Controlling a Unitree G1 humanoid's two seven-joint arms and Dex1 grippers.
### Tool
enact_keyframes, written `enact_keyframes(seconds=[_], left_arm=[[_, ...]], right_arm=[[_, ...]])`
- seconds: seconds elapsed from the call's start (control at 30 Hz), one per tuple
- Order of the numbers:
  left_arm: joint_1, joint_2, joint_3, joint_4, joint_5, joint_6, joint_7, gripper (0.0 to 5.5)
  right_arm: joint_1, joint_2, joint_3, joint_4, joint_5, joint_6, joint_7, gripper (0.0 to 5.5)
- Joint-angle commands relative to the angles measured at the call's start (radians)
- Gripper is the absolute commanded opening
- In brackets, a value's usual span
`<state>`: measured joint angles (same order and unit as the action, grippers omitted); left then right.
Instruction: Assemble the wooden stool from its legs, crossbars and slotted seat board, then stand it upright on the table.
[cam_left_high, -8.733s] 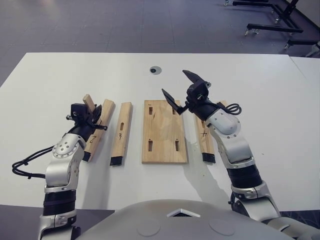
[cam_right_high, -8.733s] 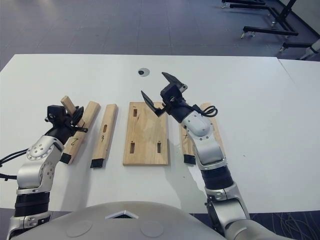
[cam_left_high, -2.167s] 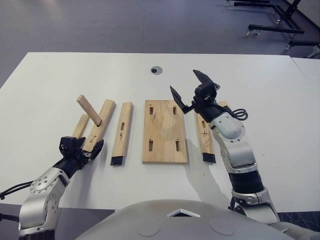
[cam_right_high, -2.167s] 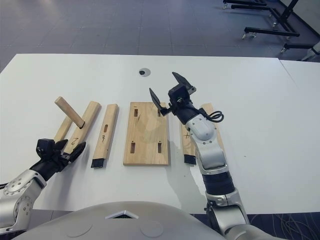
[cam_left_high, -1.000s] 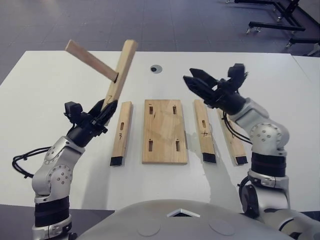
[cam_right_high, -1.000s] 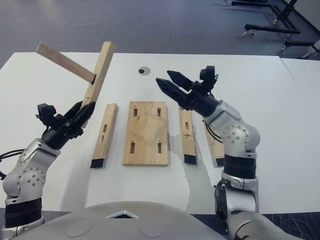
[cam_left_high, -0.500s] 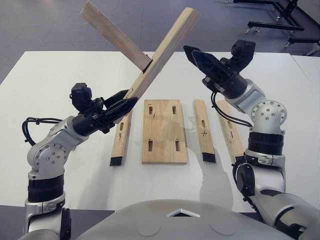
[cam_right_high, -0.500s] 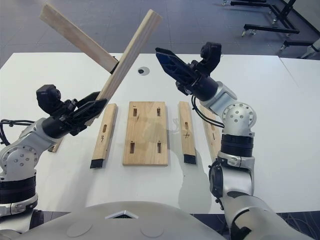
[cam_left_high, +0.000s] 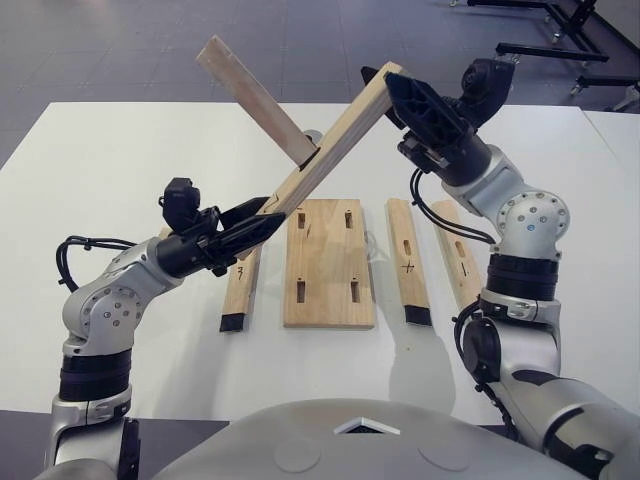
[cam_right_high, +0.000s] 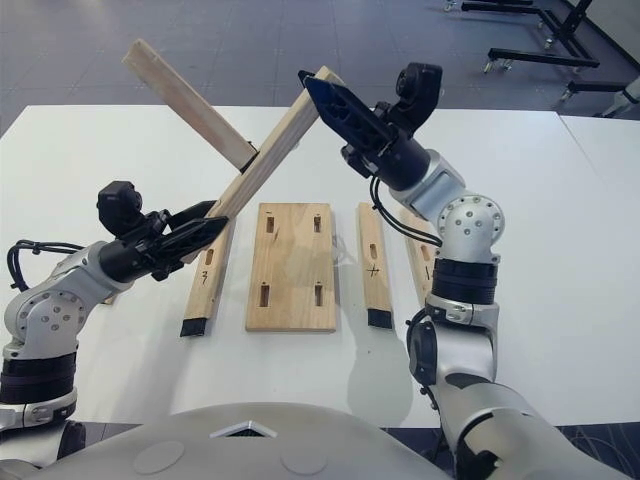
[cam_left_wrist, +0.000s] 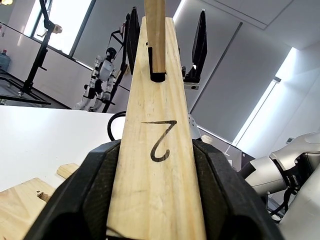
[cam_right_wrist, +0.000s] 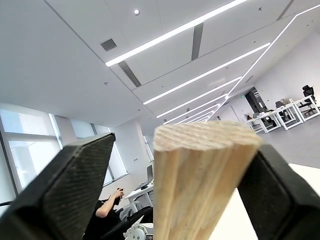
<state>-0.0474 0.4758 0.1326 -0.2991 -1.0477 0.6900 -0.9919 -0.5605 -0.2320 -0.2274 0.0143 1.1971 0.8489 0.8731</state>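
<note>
While the left gripper (cam_left_high: 262, 213) is clamped on the lower end of a long pale wooden leg with a hand-drawn 2 on its face (cam_left_high: 330, 150), we see that leg lifted clear of the table and tilted, rising from the grip up and across toward the robot's right side. From the left wrist view, the black fingers (cam_left_wrist: 95, 175) press against both long sides of the leg, and the 2 sits just beyond them. Farther along the leg is a slot, and a shorter pale wooden crossbar (cam_left_high: 255, 100) is seated in it. The crossbar juts up and away to the robot's left, well above the left gripper.

At the leg's upper end we find the right gripper (cam_left_high: 378, 76). Its black fingers are spread apart and straddle the cut end of the wood. In the right wrist view one finger (cam_right_wrist: 75, 185) stands off from the leg with a gap. The other (cam_right_wrist: 280, 200) is just beside the wood, and we cannot tell whether it touches.

Below and between the two grippers, a flat rectangular wooden seat board with four slots (cam_left_high: 330, 262) lies on the white table (cam_left_high: 120, 170). Directly beneath the left gripper, a second slotted wooden leg with a black foot (cam_left_high: 241, 270) lies flat just beside the board. On the board's other side, under the right arm, two more black-footed wooden legs (cam_left_high: 409, 262) (cam_left_high: 457, 265) lie side by side, parallel to the board.
</note>
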Motion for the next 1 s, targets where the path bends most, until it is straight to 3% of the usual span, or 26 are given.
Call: enact_keyframes(seconds=[0.03,0.27,0.4,0.43,0.63,0.73,0.83,1.0], left_arm=[[-0.01,0.02,-0.012,-0.001,0.016,0.005,-0.025,2.03],[-0.008,0.01,-0.005,0.0,0.022,0.002,-0.018,2.03],[0.005,0.002,-0.009,-0.005,0.049,-0.013,0.004,2.03],[-0.001,-0.006,-0.011,0.007,0.053,-0.007,0.026,2.39],[0.001,-0.006,-0.023,0.016,0.082,0.0,0.064,3.23],[0.012,0.002,-0.028,0.016,0.101,0.001,0.071,3.26],[0.038,0.0,0.015,0.025,0.081,0.01,0.097,3.26],[0.032,-0.01,0.108,0.067,0.057,0.01,0.188,3.26]], right_arm=[[0.016,0.003,-0.003,-0.03,0.026,0.013,0.012,3.24],[0.043,0.009,-0.002,-0.051,0.013,-0.006,0.017,2.07],[0.033,0.004,-0.001,-0.04,0.005,-0.019,0.02,2.07],[0.033,-0.005,-0.003,-0.036,0.017,-0.005,0.031,2.07],[0.005,-0.042,-0.081,-0.003,0.04,-0.036,0.075,2.05],[-0.015,-0.098,-0.151,0.018,0.045,-0.065,0.112,2.05],[-0.056,-0.133,-0.141,0.063,-0.148,-0.279,0.154,2.05],[-0.137,-0.216,-0.056,0.207,-0.318,-0.352,0.222,2.05]])
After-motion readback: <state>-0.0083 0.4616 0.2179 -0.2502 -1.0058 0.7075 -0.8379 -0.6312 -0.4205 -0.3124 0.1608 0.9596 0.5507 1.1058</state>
